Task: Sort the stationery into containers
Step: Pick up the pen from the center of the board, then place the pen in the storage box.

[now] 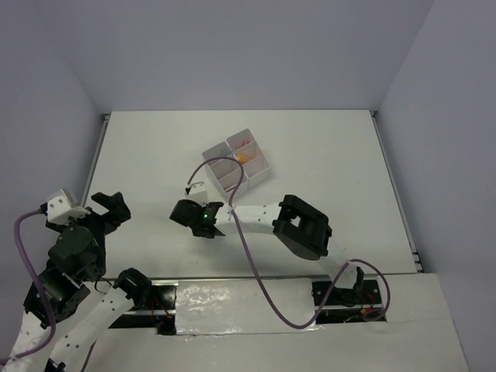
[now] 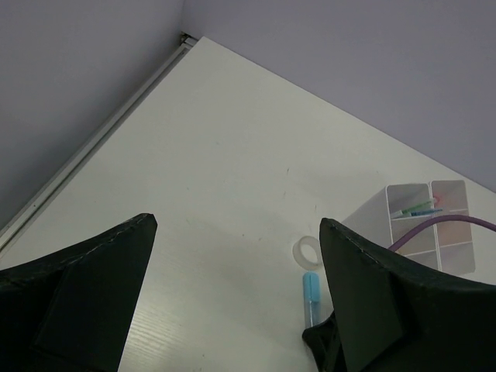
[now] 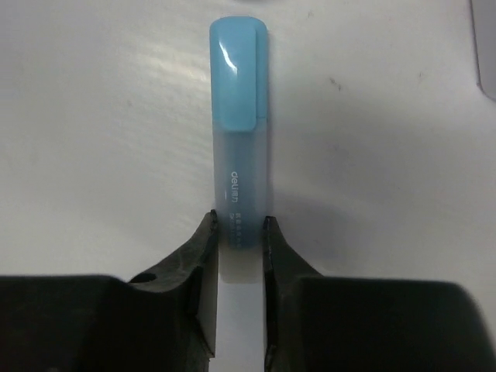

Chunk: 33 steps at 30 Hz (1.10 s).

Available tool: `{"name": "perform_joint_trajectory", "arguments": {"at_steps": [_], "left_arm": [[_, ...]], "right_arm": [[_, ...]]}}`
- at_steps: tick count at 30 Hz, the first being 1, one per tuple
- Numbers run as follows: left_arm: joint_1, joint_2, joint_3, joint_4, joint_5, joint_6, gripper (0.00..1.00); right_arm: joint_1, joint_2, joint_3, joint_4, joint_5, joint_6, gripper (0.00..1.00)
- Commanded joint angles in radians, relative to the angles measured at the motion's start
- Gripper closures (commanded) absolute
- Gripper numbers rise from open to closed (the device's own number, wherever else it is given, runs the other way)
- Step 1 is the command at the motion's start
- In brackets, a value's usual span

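Note:
A blue highlighter (image 3: 239,116) with a clear barrel lies flat on the white table. My right gripper (image 3: 238,225) is shut on the barrel's near end, both fingers pressed against its sides. From the left wrist view the same highlighter (image 2: 311,291) lies just below a small clear tape roll (image 2: 308,249). The white six-compartment organiser (image 1: 219,177) stands behind my right gripper (image 1: 184,212) and holds pink and orange pieces (image 1: 246,150) and green pens (image 2: 418,208). My left gripper (image 1: 108,206) hovers at the table's left, open and holding nothing.
A purple cable (image 1: 249,252) runs from the right arm's wrist over the organiser (image 2: 463,263) and down to the near edge. Grey walls enclose the table on three sides. The left table edge (image 2: 93,147) has a metal rail.

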Motion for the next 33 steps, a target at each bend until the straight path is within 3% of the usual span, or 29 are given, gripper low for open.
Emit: {"name": "perform_joint_trajectory", "arguments": {"at_steps": [1,4,7,10,15,24,28,33], "left_arm": [[0.003,0.037,0.001,0.052,0.048,0.014,0.01],[0.002,0.060,0.007,0.058,0.155,-0.006,0.01],[0.003,0.072,-0.036,0.073,0.332,-0.088,0.01],[0.002,0.086,-0.123,0.169,0.540,-0.188,0.01],[0.003,0.179,-0.258,0.483,0.847,-0.341,0.01],[-0.003,0.405,-0.354,0.918,1.100,-0.461,0.01],[-0.033,0.474,-0.384,1.162,1.182,-0.513,0.03],[-0.139,0.564,-0.348,1.208,1.147,-0.488,0.04]], "right_arm": [[0.001,-0.082,-0.176,0.082,-0.114,-0.138,0.94],[0.015,-0.235,-0.400,0.284,-0.143,-0.213,0.95],[0.036,-0.427,-0.519,0.386,-0.137,-0.290,0.96],[0.053,-0.634,-0.698,0.455,-0.132,-0.327,0.96],[0.056,-0.940,-0.862,0.527,-0.128,-0.341,0.95],[0.075,-1.343,-1.048,0.538,-0.070,-0.371,0.94],[0.076,-1.403,-1.056,0.501,-0.028,-0.361,0.93],[0.090,-1.411,-1.031,0.474,-0.008,-0.373,0.93]]}}
